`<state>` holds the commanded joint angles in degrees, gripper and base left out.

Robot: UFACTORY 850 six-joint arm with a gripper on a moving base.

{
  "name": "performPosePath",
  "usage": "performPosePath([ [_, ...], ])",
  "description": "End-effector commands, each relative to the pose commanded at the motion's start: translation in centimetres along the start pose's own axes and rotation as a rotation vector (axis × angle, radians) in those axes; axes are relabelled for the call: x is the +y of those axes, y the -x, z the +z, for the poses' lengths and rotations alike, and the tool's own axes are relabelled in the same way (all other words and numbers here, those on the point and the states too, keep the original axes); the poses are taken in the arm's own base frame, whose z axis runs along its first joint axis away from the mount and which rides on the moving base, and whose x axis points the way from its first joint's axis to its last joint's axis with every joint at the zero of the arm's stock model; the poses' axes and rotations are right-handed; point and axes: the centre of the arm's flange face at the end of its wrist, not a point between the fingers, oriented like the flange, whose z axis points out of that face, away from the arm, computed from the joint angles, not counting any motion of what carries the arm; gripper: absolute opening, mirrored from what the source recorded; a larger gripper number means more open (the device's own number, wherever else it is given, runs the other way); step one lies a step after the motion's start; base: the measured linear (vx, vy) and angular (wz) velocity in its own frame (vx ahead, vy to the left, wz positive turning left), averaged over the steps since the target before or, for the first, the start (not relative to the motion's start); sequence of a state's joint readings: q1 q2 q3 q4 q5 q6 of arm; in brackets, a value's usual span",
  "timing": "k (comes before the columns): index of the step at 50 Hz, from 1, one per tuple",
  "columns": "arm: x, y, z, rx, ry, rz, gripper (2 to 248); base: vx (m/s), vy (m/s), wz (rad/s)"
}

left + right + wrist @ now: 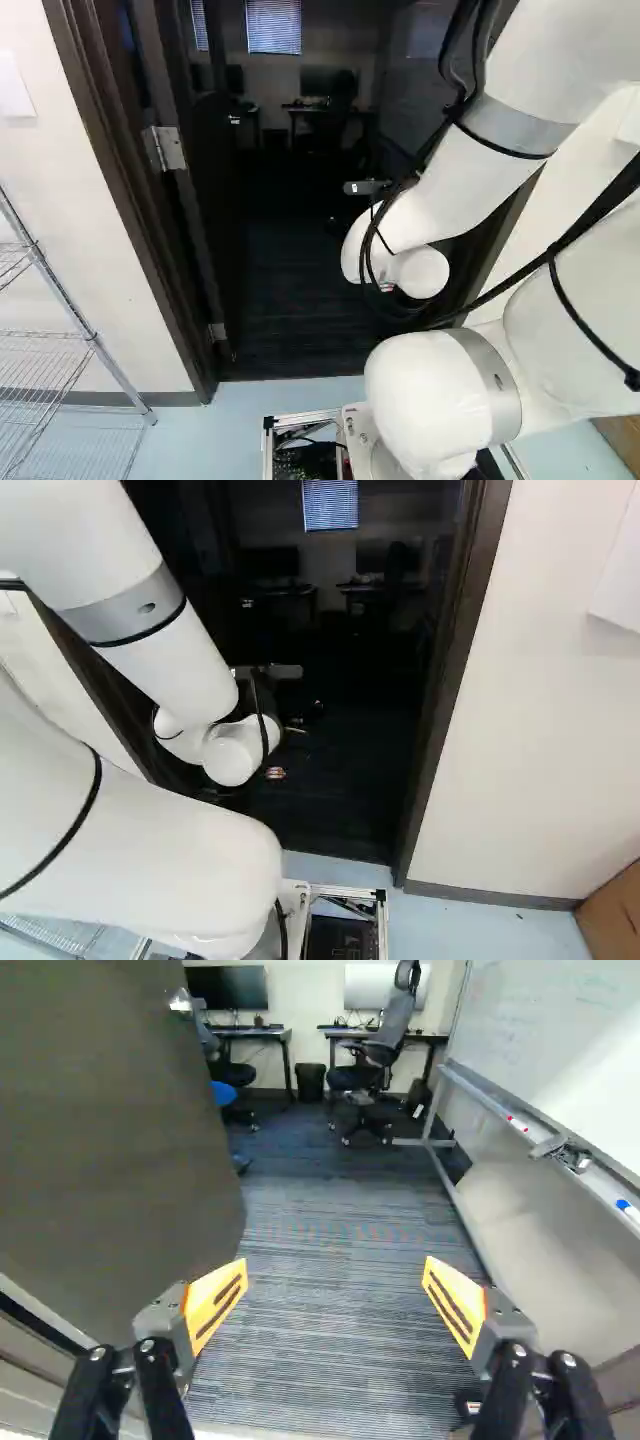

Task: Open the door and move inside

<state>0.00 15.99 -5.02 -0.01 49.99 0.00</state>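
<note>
At the doorway, the end effector point(336, 1282) is held with its fingers spread wide apart and nothing gripped, while the door point(110, 1120) is seen swung inward beside it, its handle point(181, 1001) farther ahead. If the base is driven forward at a slant, the door frame point(445, 680) could be scraped; the unheld door could be knocked, or the whiteboard point(570, 1045) struck by a wide-reaching arm.

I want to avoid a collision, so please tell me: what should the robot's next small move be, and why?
Probably ease the silver-framed base slowly forward: the flat, dark door stands swung inward, the open black two-finger gripper with orange pads holds nothing, and striped blue-grey carpet shows ahead between its fingers.
</note>
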Motion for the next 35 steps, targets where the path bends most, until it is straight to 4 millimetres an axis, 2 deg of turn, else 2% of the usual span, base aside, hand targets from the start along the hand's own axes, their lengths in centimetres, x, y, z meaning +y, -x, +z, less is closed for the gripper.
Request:
performPosePath([
  [14,0.0,0.01,-0.01,0.0,0.0,0.0,247,0.003,0.003,0.007],
  [35,0.0,0.01,-0.01,0.0,0.0,0.0,247,0.072,0.011,-0.001],
])
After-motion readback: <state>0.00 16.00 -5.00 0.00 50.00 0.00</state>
